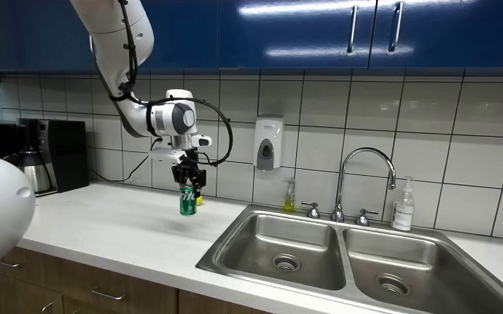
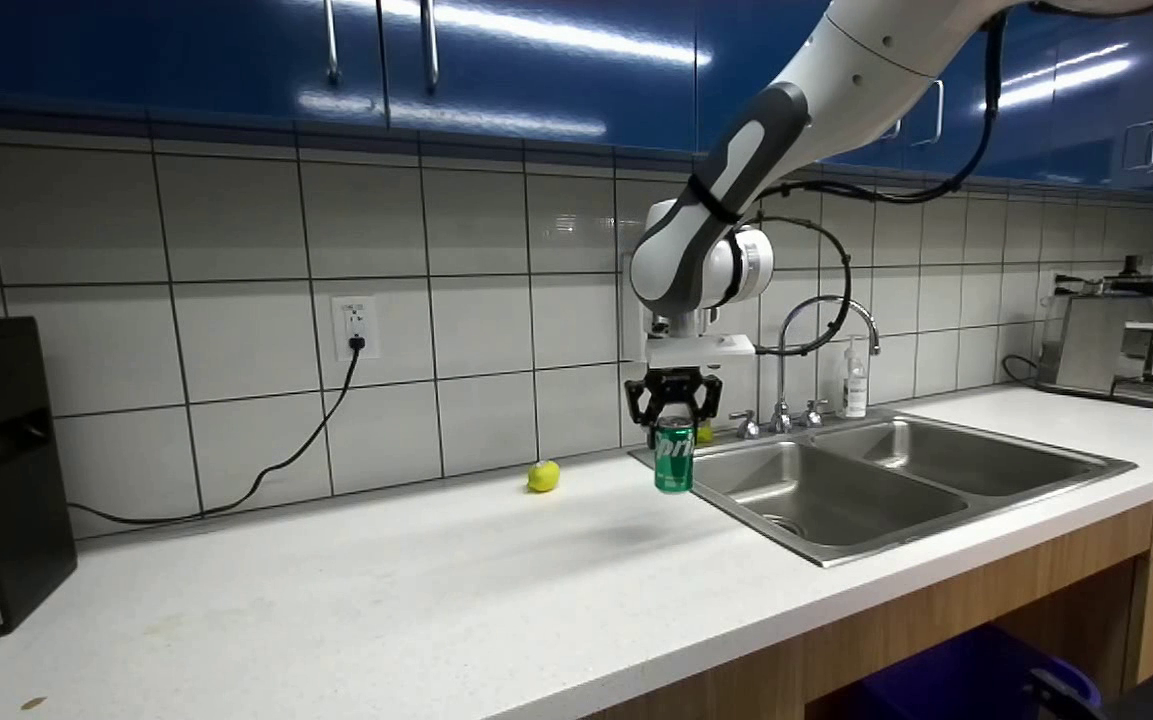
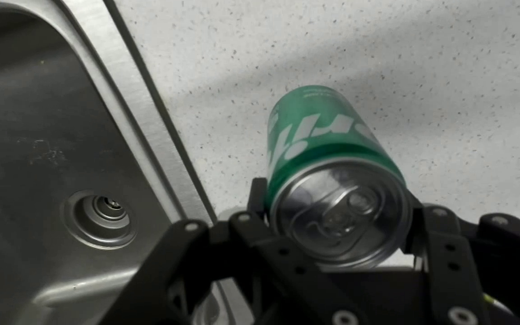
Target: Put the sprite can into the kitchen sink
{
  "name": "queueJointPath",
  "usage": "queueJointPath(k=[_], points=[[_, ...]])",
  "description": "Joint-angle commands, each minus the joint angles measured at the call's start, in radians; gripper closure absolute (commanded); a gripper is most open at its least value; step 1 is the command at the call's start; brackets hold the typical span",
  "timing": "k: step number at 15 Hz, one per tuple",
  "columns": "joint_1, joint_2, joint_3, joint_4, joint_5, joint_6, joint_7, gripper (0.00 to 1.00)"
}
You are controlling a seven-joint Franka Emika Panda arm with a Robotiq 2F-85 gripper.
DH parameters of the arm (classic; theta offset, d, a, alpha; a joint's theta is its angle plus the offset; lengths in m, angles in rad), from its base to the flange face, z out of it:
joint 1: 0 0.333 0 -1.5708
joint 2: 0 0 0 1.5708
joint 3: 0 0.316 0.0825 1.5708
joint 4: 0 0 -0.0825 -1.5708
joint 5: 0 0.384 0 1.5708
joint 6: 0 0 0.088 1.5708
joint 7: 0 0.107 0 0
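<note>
countertop (image 2: 366, 590): white | kitchen sink (image 1: 347, 257): steel, 2 basins | gripper (image 3: 335, 212): grasping sprite can (image 2: 674, 460) near its top | sprite can: upright, aloft over countertop, beside kitchen sink | yellow round object (image 2: 543, 477): on countertop, apart from sprite can

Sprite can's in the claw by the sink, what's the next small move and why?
I'd probably shift the claw sideways at this height, bringing the Sprite can over the closest sink basin. The can is gripped near its top and, in both exterior views, looks raised off the counter. The wrist view shows counter beneath it and that basin alongside, so lowering now would likely miss.
</note>
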Motion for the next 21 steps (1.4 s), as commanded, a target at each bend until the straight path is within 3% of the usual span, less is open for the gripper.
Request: queueJointPath(k=[1,4,5,19,20,21], points=[[-0.026,-0.036,-0.008,-0.022,-0.017,0.027,0.043,0.62],[-0.032,-0.040,-0.023,-0.025,-0.024,0.051,0.058,0.62],[-0.035,-0.001,-0.010,0.000,-0.005,0.031,0.018,0.37],[-0.039,-0.003,-0.015,-0.002,-0.005,0.040,0.029,0.37],[-0.039,-0.003,-0.015,-0.002,-0.005,0.040,0.029,0.62],[-0.041,0.000,-0.016,0.000,-0.003,0.042,0.027,0.62]])
